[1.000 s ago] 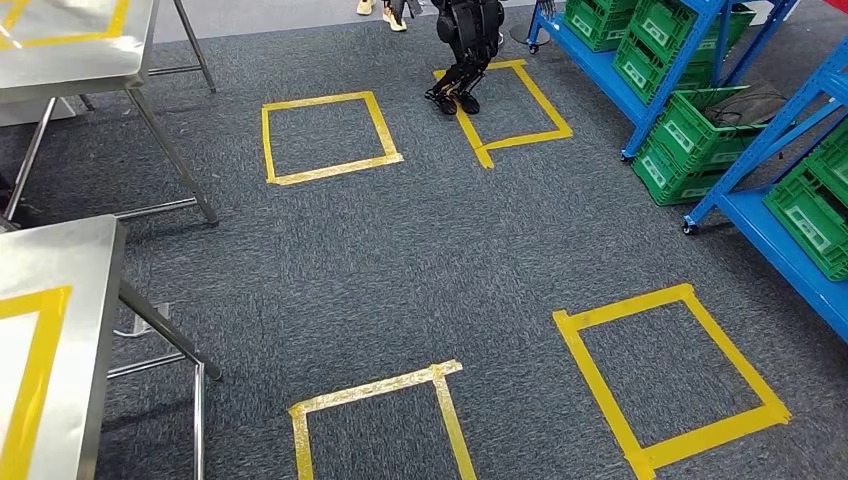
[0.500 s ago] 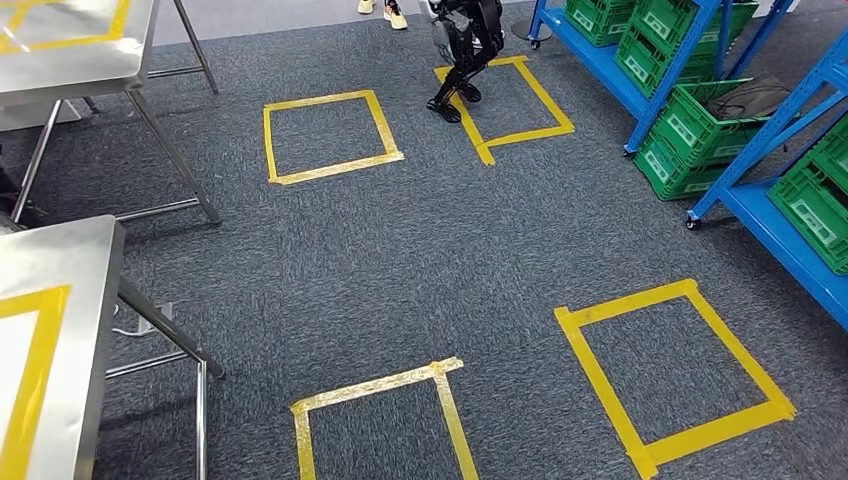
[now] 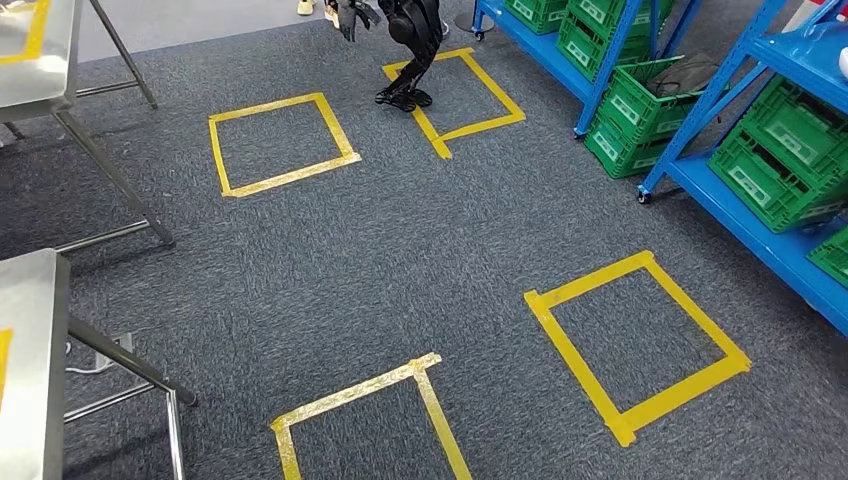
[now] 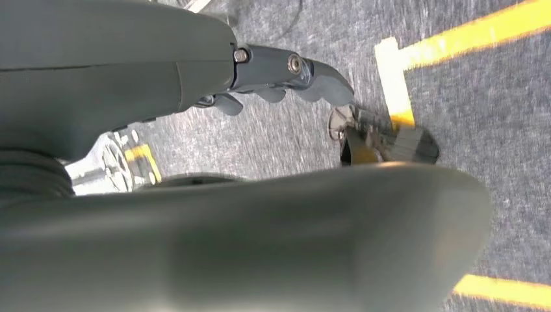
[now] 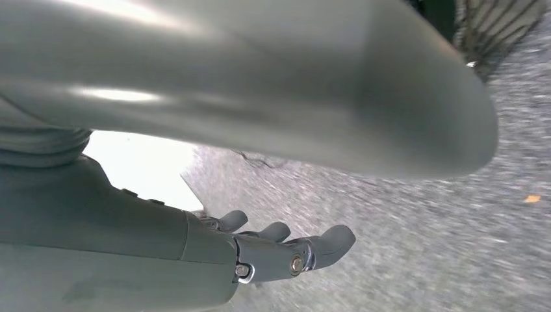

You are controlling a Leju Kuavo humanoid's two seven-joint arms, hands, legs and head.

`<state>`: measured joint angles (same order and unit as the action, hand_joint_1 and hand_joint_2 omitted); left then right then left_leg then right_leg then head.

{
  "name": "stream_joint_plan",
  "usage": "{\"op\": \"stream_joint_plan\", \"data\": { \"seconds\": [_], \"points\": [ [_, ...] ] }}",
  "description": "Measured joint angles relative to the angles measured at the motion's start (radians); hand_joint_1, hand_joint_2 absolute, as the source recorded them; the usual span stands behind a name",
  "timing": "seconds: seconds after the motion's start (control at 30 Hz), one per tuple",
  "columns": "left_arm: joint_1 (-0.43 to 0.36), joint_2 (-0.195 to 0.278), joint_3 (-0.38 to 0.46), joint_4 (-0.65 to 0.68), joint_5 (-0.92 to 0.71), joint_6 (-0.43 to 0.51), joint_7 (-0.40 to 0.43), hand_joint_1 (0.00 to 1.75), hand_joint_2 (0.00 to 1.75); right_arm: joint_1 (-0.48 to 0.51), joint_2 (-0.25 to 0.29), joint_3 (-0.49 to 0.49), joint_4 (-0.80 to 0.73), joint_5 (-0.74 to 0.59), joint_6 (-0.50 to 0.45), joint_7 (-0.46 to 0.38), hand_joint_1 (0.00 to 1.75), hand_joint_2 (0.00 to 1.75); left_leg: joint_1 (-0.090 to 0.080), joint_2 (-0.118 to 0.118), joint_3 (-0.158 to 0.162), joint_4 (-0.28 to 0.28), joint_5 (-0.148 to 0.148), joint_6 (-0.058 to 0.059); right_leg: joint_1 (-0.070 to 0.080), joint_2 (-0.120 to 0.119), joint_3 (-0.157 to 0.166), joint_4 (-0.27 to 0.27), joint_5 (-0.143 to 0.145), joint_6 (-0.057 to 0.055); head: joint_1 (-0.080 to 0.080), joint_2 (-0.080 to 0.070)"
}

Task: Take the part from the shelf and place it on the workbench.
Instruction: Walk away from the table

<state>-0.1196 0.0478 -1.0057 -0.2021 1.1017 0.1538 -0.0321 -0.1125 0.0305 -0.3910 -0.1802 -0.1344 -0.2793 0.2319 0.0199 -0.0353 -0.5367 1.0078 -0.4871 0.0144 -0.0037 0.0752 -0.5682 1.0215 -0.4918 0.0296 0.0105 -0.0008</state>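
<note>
Grey carpet fills our head view, marked with yellow tape squares. At right a blue shelf carries green crates; steel workbenches stand at left, and another black robot steps far ahead. Which crate holds the part, we cannot tell. On the left wrist view, our left hand hangs over the carpet, fingers loosely spread, holding nothing. On the right wrist view, our right hand does likewise, fingers apart and empty.
</note>
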Motion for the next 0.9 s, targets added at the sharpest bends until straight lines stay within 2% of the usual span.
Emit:
{"op": "stream_joint_plan", "data": {
  "seconds": [0.07, 0.13, 0.17, 0.2, 0.23, 0.27, 0.33, 0.4, 0.47, 0.5, 0.53, 0.57, 0.6, 0.63, 0.67, 0.7, 0.73, 0.77, 0.8, 0.83, 0.87, 0.9],
  "points": [
    [0.000, 0.000, 0.000, 0.000, 0.000, 0.001, 0.000, 0.00, 0.00, -0.001, 0.000, 0.000, 0.000, 0.000, -0.001, 0.000, 0.00, 0.00, 0.000, 0.024, 0.002, -0.005, 0.001, 0.009, -0.002, -0.038, -0.039, 0.084, -0.048, 0.009, 0.013, 0.000],
    [0.002, 0.001, -0.001, 0.000, 0.000, 0.000, 0.000, 0.00, 0.00, -0.001, 0.001, 0.000, 0.000, -0.001, 0.000, 0.000, 0.00, 0.00, -0.004, 0.051, 0.001, -0.005, -0.001, 0.015, -0.006, -0.059, -0.104, 0.212, -0.106, 0.015, 0.023, 0.000],
    [0.002, 0.001, -0.001, 0.000, 0.000, 0.000, 0.000, 0.00, 0.00, 0.000, 0.001, 0.000, 0.000, -0.001, 0.001, 0.000, 0.00, 0.00, -0.006, 0.064, 0.001, -0.005, -0.002, 0.016, -0.007, -0.062, -0.125, 0.253, -0.117, 0.017, 0.025, 0.000],
    [0.002, 0.001, -0.002, 0.000, 0.000, -0.001, -0.002, 0.00, 0.00, 0.002, 0.001, 0.000, 0.000, -0.001, 0.001, -0.001, 0.00, 0.00, -0.007, 0.076, 0.002, -0.005, -0.004, 0.017, -0.008, -0.064, -0.129, 0.260, -0.109, 0.018, 0.026, 0.000],
    [0.002, 0.000, -0.002, 0.000, 0.001, -0.001, -0.003, 0.00, 0.00, 0.003, 0.001, 0.000, 0.001, -0.001, 0.002, -0.001, 0.00, 0.00, -0.007, 0.088, 0.003, -0.005, -0.005, 0.016, -0.008, -0.069, -0.113, 0.229, -0.084, 0.017, 0.028, 0.000],
    [0.001, 0.000, -0.002, -0.001, 0.002, -0.001, -0.005, 0.00, 0.00, 0.004, 0.001, 0.000, 0.001, -0.001, 0.002, -0.002, 0.00, 0.00, -0.007, 0.098, 0.005, -0.005, -0.006, 0.015, -0.007, -0.079, -0.082, 0.168, -0.051, 0.014, 0.031, 0.000],
    [0.001, 0.000, -0.002, -0.001, 0.005, -0.003, -0.007, 0.00, 0.00, 0.003, 0.001, 0.000, 0.000, -0.001, 0.002, -0.003, 0.00, 0.00, -0.010, 0.117, 0.010, -0.004, -0.011, 0.010, -0.001, -0.114, -0.019, 0.040, -0.003, 0.004, 0.037, 0.000],
    [0.000, 0.000, -0.002, -0.001, 0.010, -0.009, -0.007, 0.00, 0.00, 0.000, 0.001, 0.001, 0.000, -0.001, 0.002, -0.005, 0.00, 0.00, -0.010, 0.134, 0.013, -0.004, -0.016, -0.001, 0.007, -0.127, 0.002, -0.011, 0.005, -0.006, 0.036, 0.000],
    [-0.002, -0.002, -0.002, -0.002, 0.014, -0.015, -0.006, 0.00, 0.00, 0.002, 0.000, 0.001, 0.000, -0.001, 0.001, -0.007, 0.00, 0.00, -0.007, 0.146, 0.020, -0.007, -0.020, -0.013, 0.010, -0.106, 0.008, -0.020, 0.008, -0.017, 0.033, 0.000],
    [-0.003, -0.002, -0.002, -0.003, 0.015, -0.017, -0.005, 0.00, 0.00, 0.004, -0.001, 0.001, 0.000, -0.001, 0.000, -0.008, 0.00, 0.00, -0.005, 0.136, 0.021, -0.003, -0.026, -0.019, 0.009, -0.098, 0.017, -0.028, 0.012, -0.023, 0.032, 0.000],
    [-0.004, -0.003, -0.002, -0.003, 0.016, -0.018, -0.005, 0.00, 0.00, 0.004, -0.001, 0.001, 0.000, -0.001, 0.000, -0.008, 0.00, 0.00, -0.003, 0.116, 0.014, 0.017, -0.041, -0.023, 0.006, -0.091, 0.027, -0.036, 0.017, -0.029, 0.030, 0.000],
    [-0.004, -0.002, -0.002, -0.003, 0.018, -0.019, -0.005, 0.00, 0.00, 0.004, -0.001, 0.001, 0.000, -0.001, -0.001, -0.008, 0.00, 0.00, -0.002, 0.089, -0.005, 0.061, -0.067, -0.025, 0.003, -0.083, 0.035, -0.042, 0.022, -0.034, 0.025, 0.000],
    [-0.003, -0.002, -0.002, -0.003, 0.019, -0.020, -0.004, 0.00, 0.00, 0.003, -0.001, 0.001, 0.000, -0.001, -0.001, -0.008, 0.00, 0.00, -0.002, 0.064, -0.034, 0.124, -0.097, -0.027, 0.003, -0.076, 0.038, -0.044, 0.023, -0.037, 0.019, 0.000],
    [-0.001, -0.003, -0.002, -0.003, 0.020, -0.019, -0.003, 0.00, 0.00, 0.001, -0.001, 0.001, 0.000, -0.001, -0.002, -0.008, 0.00, 0.00, -0.002, 0.049, -0.069, 0.195, -0.125, -0.027, 0.003, -0.067, 0.037, -0.044, 0.024, -0.039, 0.013, 0.000],
    [0.001, -0.003, -0.002, -0.003, 0.020, -0.019, -0.002, 0.00, 0.00, 0.001, 0.000, 0.001, 0.000, -0.001, -0.002, -0.008, 0.00, 0.00, -0.002, 0.042, -0.098, 0.250, -0.139, -0.028, 0.003, -0.057, 0.037, -0.043, 0.024, -0.040, 0.007, 0.000],
    [0.002, -0.003, -0.002, -0.003, 0.021, -0.019, -0.002, 0.00, 0.00, 0.001, 0.000, 0.002, 0.001, -0.001, -0.002, -0.008, 0.00, 0.00, -0.002, 0.040, -0.115, 0.272, -0.133, -0.028, 0.004, -0.047, 0.038, -0.042, 0.023, -0.040, 0.004, 0.000],
    [0.003, -0.002, -0.002, -0.003, 0.021, -0.019, -0.001, 0.00, 0.00, 0.001, 0.001, 0.002, 0.001, -0.001, -0.002, -0.008, 0.00, 0.00, -0.002, 0.038, -0.114, 0.256, -0.108, -0.028, 0.004, -0.036, 0.040, -0.041, 0.021, -0.039, 0.001, 0.000],
    [0.003, -0.001, -0.002, -0.003, 0.021, -0.019, -0.001, 0.00, 0.00, 0.002, 0.002, 0.002, 0.001, -0.001, -0.002, -0.007, 0.00, 0.00, -0.002, 0.035, -0.098, 0.205, -0.069, -0.027, 0.003, -0.025, 0.041, -0.039, 0.019, -0.037, -0.003, 0.000],
    [0.003, 0.000, -0.002, -0.002, 0.021, -0.020, -0.001, 0.00, 0.00, 0.003, 0.002, 0.002, 0.001, -0.001, -0.002, -0.007, 0.00, 0.00, 0.000, 0.021, -0.074, 0.140, -0.032, -0.025, 0.002, -0.015, 0.041, -0.035, 0.016, -0.034, -0.007, 0.000],
    [0.003, 0.001, -0.002, -0.002, 0.021, -0.021, -0.002, 0.00, 0.00, 0.002, 0.003, 0.003, 0.001, -0.002, -0.001, -0.007, 0.00, 0.00, 0.002, 0.003, -0.049, 0.076, -0.008, -0.024, 0.003, -0.005, 0.037, -0.029, 0.011, -0.028, -0.011, 0.000],
    [0.003, 0.002, -0.002, -0.002, 0.022, -0.024, -0.002, 0.00, 0.00, 0.001, 0.004, 0.003, 0.001, -0.002, -0.001, -0.007, 0.00, 0.00, 0.003, -0.011, -0.029, 0.033, 0.003, -0.021, 0.002, 0.003, 0.032, -0.023, 0.009, -0.022, -0.013, 0.000],
    [0.002, 0.002, -0.002, -0.002, 0.023, -0.026, -0.003, 0.00, 0.00, 0.000, 0.004, 0.003, 0.001, -0.003, -0.001, -0.006, 0.00, 0.00, 0.003, -0.022, -0.018, 0.011, 0.002, -0.019, 0.001, 0.011, 0.024, -0.019, 0.007, -0.015, -0.013, 0.000]
  ]
}}
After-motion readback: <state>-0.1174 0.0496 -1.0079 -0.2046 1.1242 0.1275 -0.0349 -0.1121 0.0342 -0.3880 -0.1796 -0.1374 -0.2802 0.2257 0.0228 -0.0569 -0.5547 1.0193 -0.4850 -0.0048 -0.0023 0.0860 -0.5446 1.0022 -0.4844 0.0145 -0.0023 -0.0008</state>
